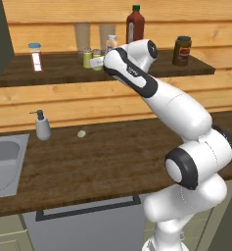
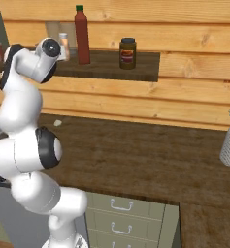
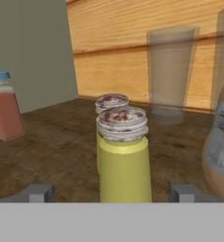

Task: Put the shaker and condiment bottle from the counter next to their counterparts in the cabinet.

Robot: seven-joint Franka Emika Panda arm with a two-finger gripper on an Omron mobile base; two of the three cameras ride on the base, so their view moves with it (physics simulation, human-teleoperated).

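**Shaker set beside its twin on the shelf, jaws open around it**

Shaker point(image 3: 124, 158) stands upright nearest the hand camera, yellow-green with a pale speckled cap. The gripper point(image 3: 112, 193) has its two fingertips spread wide, one on each side of the shaker and clear of it, so nothing is held. Just behind the shaker, touching or nearly so, the second shaker point(image 3: 111, 102) shows its cap. A peach bottle point(image 3: 5, 111) stands off to one side, and two clear glasses point(image 3: 169, 71) stand farther back against the plank wall.

Judging by this, the shaker half of the task looks done. The condiment bottle point(image 1: 135, 23) already stands on the cabinet point(image 1: 196, 68); whether a second one remains on the counter point(image 1: 103, 157) cannot be told.

The hand view alone shows the open fingertips. The left base view adds the counter below, with a soap dispenser point(image 1: 42, 125) and sink point(image 1: 5, 162). The right base view adds a brown jar point(image 2: 127, 53) beside the red bottle.
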